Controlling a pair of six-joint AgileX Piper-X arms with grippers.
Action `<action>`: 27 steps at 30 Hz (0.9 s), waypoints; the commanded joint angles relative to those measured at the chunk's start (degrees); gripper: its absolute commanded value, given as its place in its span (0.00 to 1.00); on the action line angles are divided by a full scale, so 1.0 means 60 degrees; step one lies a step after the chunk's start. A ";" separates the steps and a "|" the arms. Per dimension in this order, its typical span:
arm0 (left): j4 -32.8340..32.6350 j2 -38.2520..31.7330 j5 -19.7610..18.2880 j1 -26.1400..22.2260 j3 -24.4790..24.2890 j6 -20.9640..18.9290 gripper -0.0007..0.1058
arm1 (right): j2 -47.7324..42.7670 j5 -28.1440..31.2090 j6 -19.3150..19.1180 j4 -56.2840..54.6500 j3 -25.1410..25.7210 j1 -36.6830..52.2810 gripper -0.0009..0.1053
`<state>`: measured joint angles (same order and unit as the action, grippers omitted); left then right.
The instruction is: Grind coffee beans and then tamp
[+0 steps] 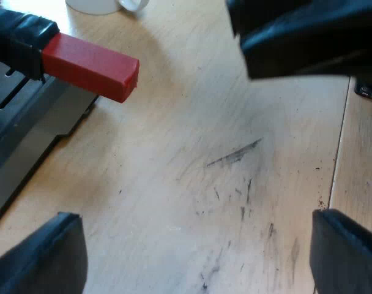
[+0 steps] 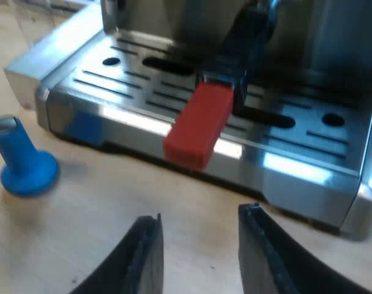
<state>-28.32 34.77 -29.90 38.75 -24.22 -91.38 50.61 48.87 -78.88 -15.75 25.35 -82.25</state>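
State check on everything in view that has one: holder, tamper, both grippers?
holder: seated at the espresso machine front, red end out over the drip tray, ungripped.
blue tamper: upright on the table, base down, nothing touching it.
left gripper: open, empty, above the table near the red end.
right gripper: open, empty, facing the red end.

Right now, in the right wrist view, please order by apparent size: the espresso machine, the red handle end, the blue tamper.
1. espresso machine, by far the largest.
2-3. red handle end and blue tamper look about alike: no ranking.
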 commanded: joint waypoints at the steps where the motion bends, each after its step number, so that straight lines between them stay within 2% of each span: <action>1: 0.0054 -0.0040 -0.0122 0.0070 -0.0042 -0.0001 0.71 | 0.0298 0.0117 0.0104 0.0181 0.0019 -0.0016 0.32; 9: 0.0019 -0.0040 -0.0511 0.0070 -0.0042 -0.0001 0.71 | 0.1650 0.0684 0.0104 0.1659 0.0019 -0.0016 0.32; 16: -0.0169 -0.0040 -0.0546 0.0070 -0.0042 -0.0001 0.71 | 0.2499 0.1380 0.0104 0.2400 0.0019 0.0008 0.32; 27: -0.0298 -0.0065 -0.0553 0.0070 -0.0042 -0.0001 0.71 | 0.3054 0.1449 0.0104 0.2913 0.0019 0.0008 0.32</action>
<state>-29.93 34.77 -32.50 38.75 -24.22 -91.38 68.84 56.82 -78.11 0.74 25.32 -82.25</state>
